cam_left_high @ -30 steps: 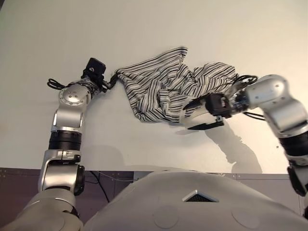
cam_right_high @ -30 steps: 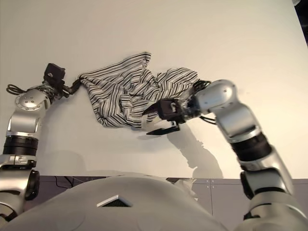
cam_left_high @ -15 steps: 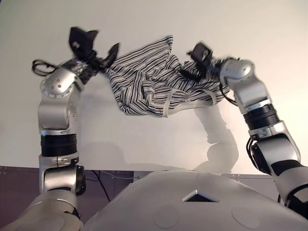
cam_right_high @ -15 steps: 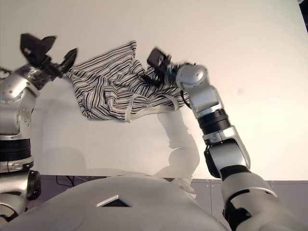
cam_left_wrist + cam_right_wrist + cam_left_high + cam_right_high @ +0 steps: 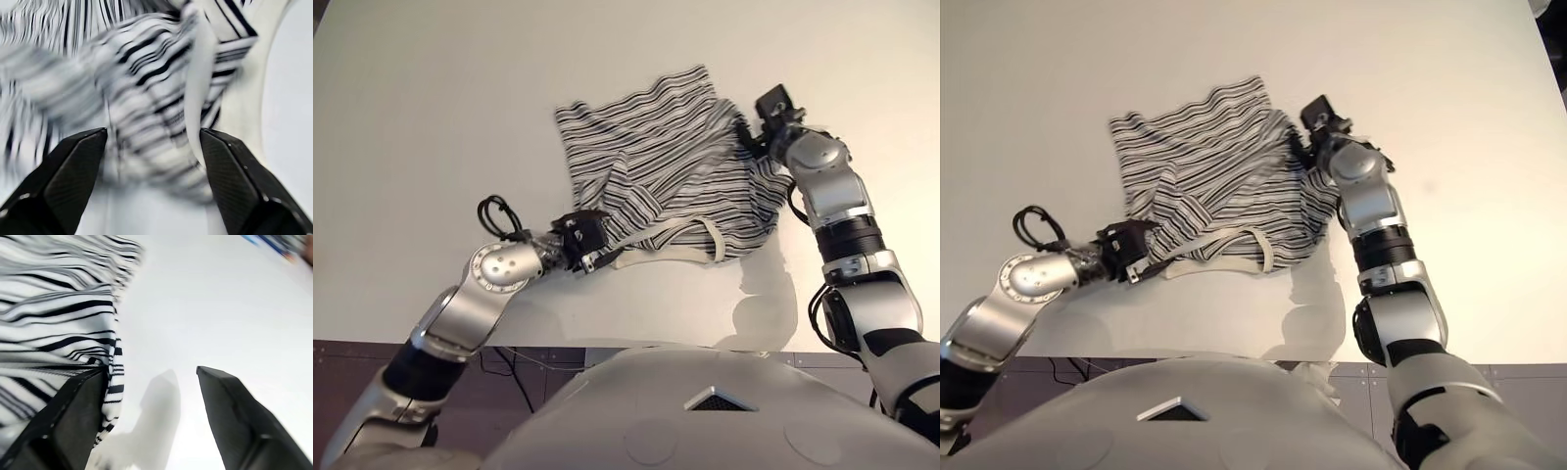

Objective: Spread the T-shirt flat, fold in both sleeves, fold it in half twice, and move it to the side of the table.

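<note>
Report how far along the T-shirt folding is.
Done: nothing finished; the T-shirt lies partly spread on the table, bunched along its near side. In hand: spreading, with the left pincer open at the near edge and the right pincer open at the far right edge. Left: flattening, sleeve folds, two half folds, moving aside.

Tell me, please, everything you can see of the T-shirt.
The T-shirt is thin black-and-white striped cloth with a white band looping along its near edge. It lies on the table, partly spread but wrinkled, with folds bunched near its middle. The open left gripper straddles its near-left edge; the open right gripper sits at its far-right edge.
</note>
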